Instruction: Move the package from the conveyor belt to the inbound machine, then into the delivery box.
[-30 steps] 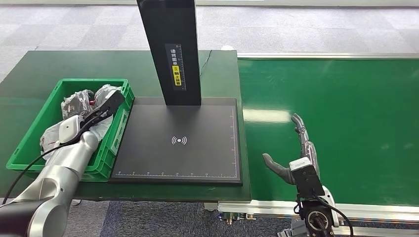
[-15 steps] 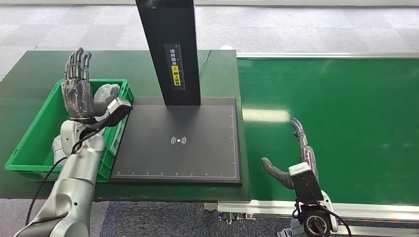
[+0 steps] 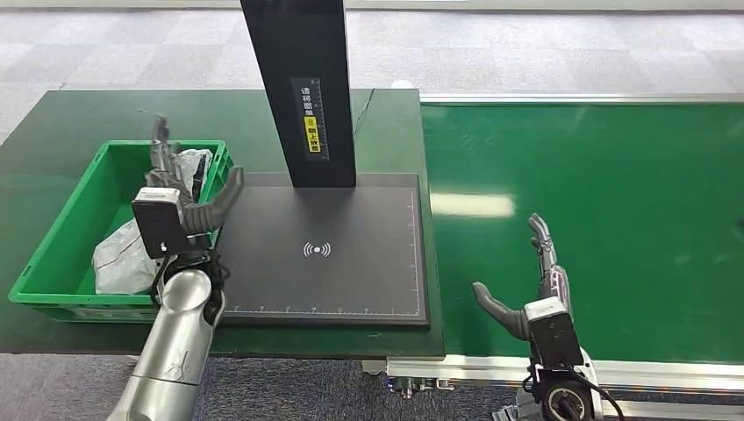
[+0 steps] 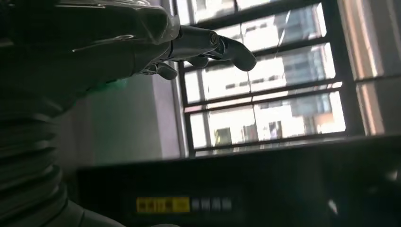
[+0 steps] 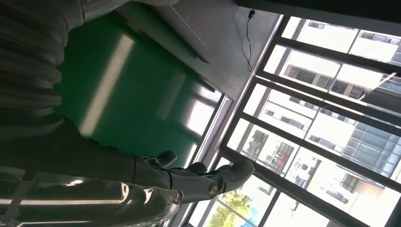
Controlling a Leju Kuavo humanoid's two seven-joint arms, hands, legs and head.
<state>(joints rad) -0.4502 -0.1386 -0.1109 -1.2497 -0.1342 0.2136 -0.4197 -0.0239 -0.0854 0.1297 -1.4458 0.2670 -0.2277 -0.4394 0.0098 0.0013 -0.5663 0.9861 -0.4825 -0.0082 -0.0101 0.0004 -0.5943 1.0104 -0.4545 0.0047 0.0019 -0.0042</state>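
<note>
Fingers of the left hand [image 3: 180,189] are now spreading empty above the rim between the green delivery box [image 3: 53,254] and the matte black inbound machine [image 3: 320,250], having lifted out of the box and drawn back over the last second. The crinkly plastic-wrapped package [image 3: 123,259] is lying inside, suggesting this delivery is finished. The right hand [image 3: 535,285] is waiting open and empty over the smooth green conveyor belt [image 3: 614,202].

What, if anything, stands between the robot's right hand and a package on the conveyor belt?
Nothing visible does, but no package shows on the conveyor belt either. The right hand hovers open over bare belt. The packages lie in the green box, beside the left hand.
</note>
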